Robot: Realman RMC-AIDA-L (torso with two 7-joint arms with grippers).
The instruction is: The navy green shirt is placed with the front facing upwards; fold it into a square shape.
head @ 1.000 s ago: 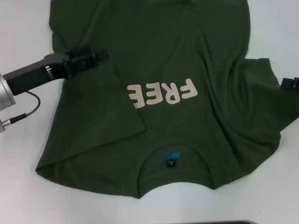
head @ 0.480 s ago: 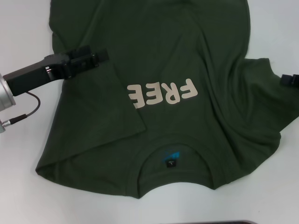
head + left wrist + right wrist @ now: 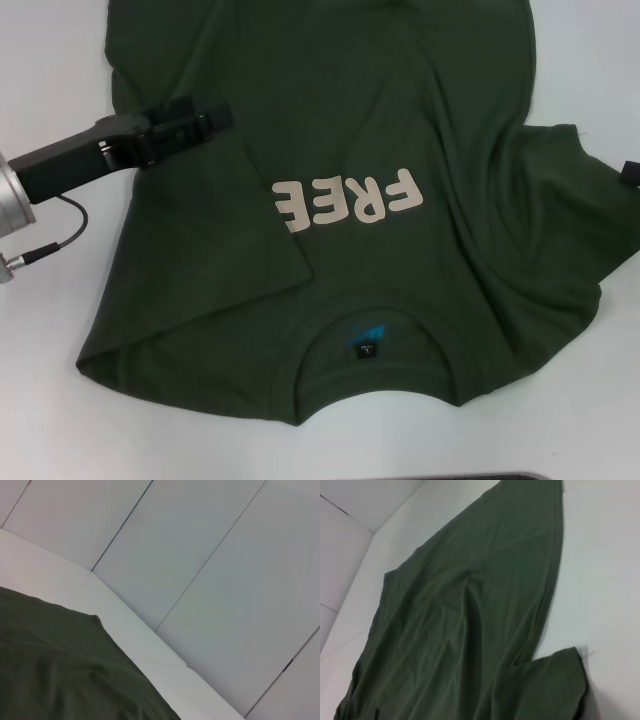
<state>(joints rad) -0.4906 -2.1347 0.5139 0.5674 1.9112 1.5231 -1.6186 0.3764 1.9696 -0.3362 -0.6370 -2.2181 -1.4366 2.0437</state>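
The shirt [image 3: 400, 120] lies print-up on the table [image 3: 50, 420] with only its left side folded inward, the left gripper [image 3: 215, 120] hovering over it, jaws unreadable, right side and length unfolded.

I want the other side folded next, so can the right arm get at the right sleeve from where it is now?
Probably yes. The right gripper sits at the table's edge of view, at the edge of the right sleeve of the navy green shirt, with its jaws closing on the cloth there.
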